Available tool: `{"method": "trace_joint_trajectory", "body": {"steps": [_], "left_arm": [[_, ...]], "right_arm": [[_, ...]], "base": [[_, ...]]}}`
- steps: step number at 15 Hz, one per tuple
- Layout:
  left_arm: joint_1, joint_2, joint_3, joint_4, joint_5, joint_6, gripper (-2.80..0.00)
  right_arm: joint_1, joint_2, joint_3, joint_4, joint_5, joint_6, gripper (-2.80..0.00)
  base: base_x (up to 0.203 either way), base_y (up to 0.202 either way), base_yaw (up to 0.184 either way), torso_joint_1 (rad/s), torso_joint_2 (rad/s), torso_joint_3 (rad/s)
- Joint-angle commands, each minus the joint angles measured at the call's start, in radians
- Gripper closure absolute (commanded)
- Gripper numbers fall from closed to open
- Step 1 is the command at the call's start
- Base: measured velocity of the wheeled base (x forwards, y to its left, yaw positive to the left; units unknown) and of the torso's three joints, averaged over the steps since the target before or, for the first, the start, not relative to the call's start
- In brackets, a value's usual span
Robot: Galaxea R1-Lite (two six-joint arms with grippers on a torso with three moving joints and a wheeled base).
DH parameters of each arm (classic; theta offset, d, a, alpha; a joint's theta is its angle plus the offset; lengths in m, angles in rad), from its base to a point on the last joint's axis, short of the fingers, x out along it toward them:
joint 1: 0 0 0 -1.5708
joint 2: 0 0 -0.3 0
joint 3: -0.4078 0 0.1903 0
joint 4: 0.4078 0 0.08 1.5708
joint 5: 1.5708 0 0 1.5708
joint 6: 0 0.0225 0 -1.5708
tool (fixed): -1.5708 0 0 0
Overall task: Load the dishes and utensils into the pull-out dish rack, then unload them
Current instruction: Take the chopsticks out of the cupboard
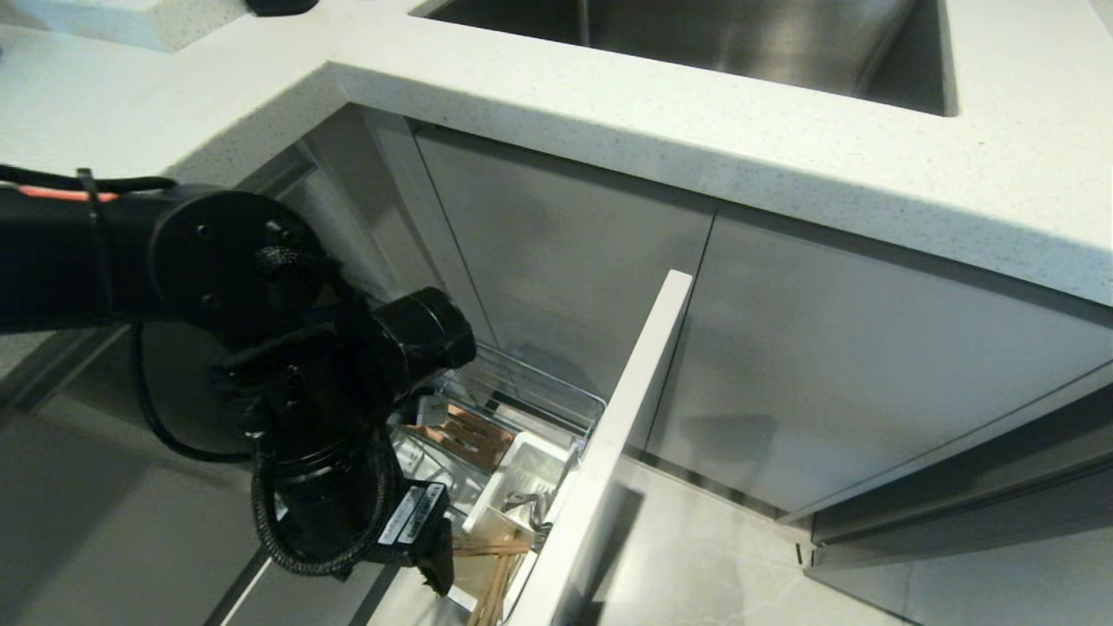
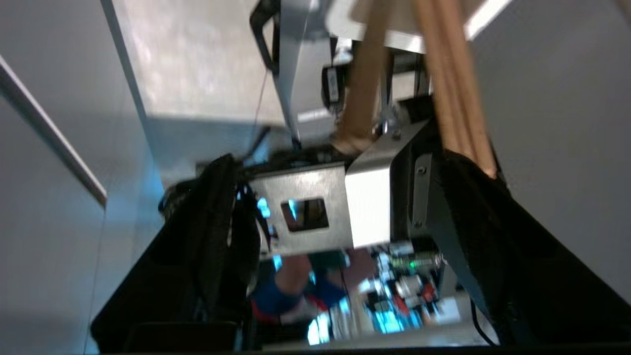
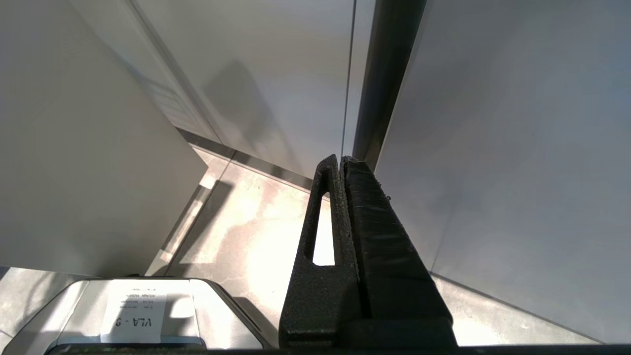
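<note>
Worktop (image 1: 783,148) of speckled white stone runs above grey cabinet doors, a steel sink (image 1: 696,43) set into it. Below, the pull-out dish rack (image 1: 600,452) stands drawn out, its pale front panel edge-on. The left gripper (image 2: 345,207) hangs low over the rack, jaws spread wide, holding nothing. The white utensil caddy (image 1: 522,474) holds the spoon (image 1: 526,502); the chopsticks (image 1: 496,582) stand in it too. The right gripper (image 3: 340,207) points at the floor, jaws pressed together.

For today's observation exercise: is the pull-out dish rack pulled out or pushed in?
Pulled out. In the head view the pull-out dish rack stands clear of the cabinet, its white caddy and wooden chopsticks exposed.
</note>
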Motion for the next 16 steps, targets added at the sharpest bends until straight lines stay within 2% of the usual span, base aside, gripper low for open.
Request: {"method": "trace_joint_trajectory", "body": {"steps": [1,3,5,7,16], "left_arm": [[0.051,0.070,-0.044,0.049,-0.029,0.040,-2.80],[0.097,0.095,-0.084,0.100,-0.101,0.120,-2.80],[0.120,0.132,-0.137,0.126,-0.179,0.134,-2.80],[0.131,0.174,-0.176,0.153,-0.223,0.135,-2.80],[0.158,0.310,-0.235,0.166,-0.255,0.131,-2.80]], "right_arm": [[0.000,0.000,0.002,0.000,0.000,0.000,0.00],[0.001,0.000,0.002,0.000,0.000,0.000,0.00],[0.001,0.000,0.002,0.000,0.000,0.000,0.00],[0.000,0.000,0.002,-0.001,0.000,0.000,0.00],[0.000,0.000,0.002,-0.001,0.000,0.000,0.00]], "base": [[0.000,0.000,0.000,0.000,0.00,0.000],[0.000,0.000,0.000,0.000,0.00,0.000],[0.000,0.000,0.000,0.000,0.00,0.000],[0.000,0.000,0.000,0.000,0.00,0.000],[0.000,0.000,0.000,0.000,0.00,0.000]]}}
